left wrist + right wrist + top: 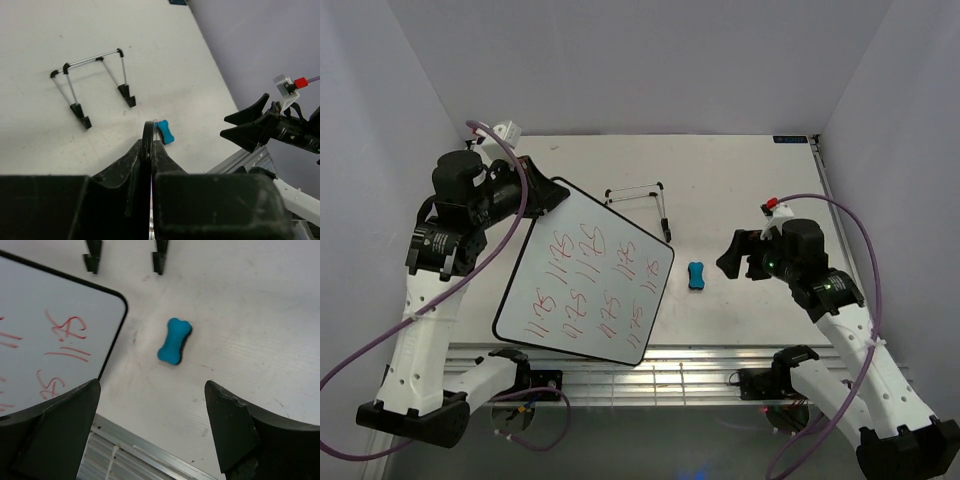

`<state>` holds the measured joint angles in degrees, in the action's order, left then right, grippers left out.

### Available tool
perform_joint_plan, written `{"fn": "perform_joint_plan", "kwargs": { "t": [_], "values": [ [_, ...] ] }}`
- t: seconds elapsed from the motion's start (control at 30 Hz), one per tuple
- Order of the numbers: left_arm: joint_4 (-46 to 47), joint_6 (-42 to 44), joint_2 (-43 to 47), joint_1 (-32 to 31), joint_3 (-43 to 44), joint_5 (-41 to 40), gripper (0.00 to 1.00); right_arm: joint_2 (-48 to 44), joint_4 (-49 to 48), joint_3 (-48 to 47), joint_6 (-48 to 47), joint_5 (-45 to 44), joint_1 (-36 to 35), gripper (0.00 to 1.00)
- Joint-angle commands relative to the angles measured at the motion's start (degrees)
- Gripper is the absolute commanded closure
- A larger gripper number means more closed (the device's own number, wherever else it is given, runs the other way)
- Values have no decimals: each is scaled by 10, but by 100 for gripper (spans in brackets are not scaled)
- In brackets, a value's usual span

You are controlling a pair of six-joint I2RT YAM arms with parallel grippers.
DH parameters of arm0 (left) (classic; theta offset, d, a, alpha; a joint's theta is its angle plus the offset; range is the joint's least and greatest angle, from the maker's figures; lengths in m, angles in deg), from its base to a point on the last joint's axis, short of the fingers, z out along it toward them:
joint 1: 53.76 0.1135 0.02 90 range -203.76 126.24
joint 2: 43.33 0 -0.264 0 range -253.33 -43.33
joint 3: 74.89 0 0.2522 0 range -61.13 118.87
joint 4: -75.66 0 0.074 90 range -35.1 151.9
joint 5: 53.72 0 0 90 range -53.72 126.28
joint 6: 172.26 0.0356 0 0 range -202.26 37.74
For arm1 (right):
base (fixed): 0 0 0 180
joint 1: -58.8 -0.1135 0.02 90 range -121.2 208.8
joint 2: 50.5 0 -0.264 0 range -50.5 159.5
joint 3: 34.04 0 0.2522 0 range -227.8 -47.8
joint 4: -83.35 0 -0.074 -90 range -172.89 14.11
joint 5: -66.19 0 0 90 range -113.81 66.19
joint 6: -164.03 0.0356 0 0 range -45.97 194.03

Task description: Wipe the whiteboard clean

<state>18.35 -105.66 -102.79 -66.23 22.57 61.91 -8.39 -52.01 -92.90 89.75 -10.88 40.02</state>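
Robot lab, white enclosure walls, aluminium rail

Pale lilac walls, white tabletop, even light

On the white table: stand midway between the side edges, eraser nearer the near edge, whiteboard over the left half, reaching the near edge.

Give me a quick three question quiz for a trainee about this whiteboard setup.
1. True or false: the whiteboard is already wiped clean.
2. Which hand grips the whiteboard's rim, the left hand or the right hand?
3. The blue eraser lies: A, on the whiteboard; B, on the table beside it; C, in the right hand.
Key: 1 false, red marks cover it; 2 left hand; 3 B.
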Motion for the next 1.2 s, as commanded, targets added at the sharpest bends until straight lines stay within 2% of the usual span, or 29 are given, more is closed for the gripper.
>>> {"fn": "perform_joint_plan", "kwargs": {
  "t": [0.0,0.03,0.13,0.4,0.47,0.53,0.63,0.67,0.8,0.83,0.93,1.07,1.17],
  "values": [
    [-5,21,-12,2,-1,-60,100,32,-33,20,12,-121,0,10],
    [-8,26,-17,3,-3,-70,100,48,-32,21,11,-159,-1,10],
    [-17,33,-31,3,-8,-95,100,110,-34,22,9,-182,-8,10],
    [-4,34,-67,17,-32,-86,100,148,-97,39,23,-144,-35,10],
    [-1,35,-68,23,-43,-93,100,164,-94,33,22,-167,-57,10],
    [0,38,-70,27,-54,-97,100,195,-72,20,23,-228,-74,10],
    [10,32,-75,42,-83,-98,100,232,-55,-5,21,-258,-98,10],
    [11,26,-78,48,-89,-98,100,237,-63,-7,26,-246,-99,10],
    [14,14,-86,72,-119,-117,100,262,-121,12,35,-98,-99,10],
    [20,13,-84,78,-122,-123,100,277,-128,18,42,-92,-99,10],
    [26,15,-82,93,-131,-144,100,324,-115,1,54,-104,-101,10],
    [36,22,-85,107,-142,-154,100,368,-71,-40,49,-148,-130,0],
    [57,24,-73,115,-166,-148,100,385,-71,-51,55,-164,-144,11]
  ]
}}
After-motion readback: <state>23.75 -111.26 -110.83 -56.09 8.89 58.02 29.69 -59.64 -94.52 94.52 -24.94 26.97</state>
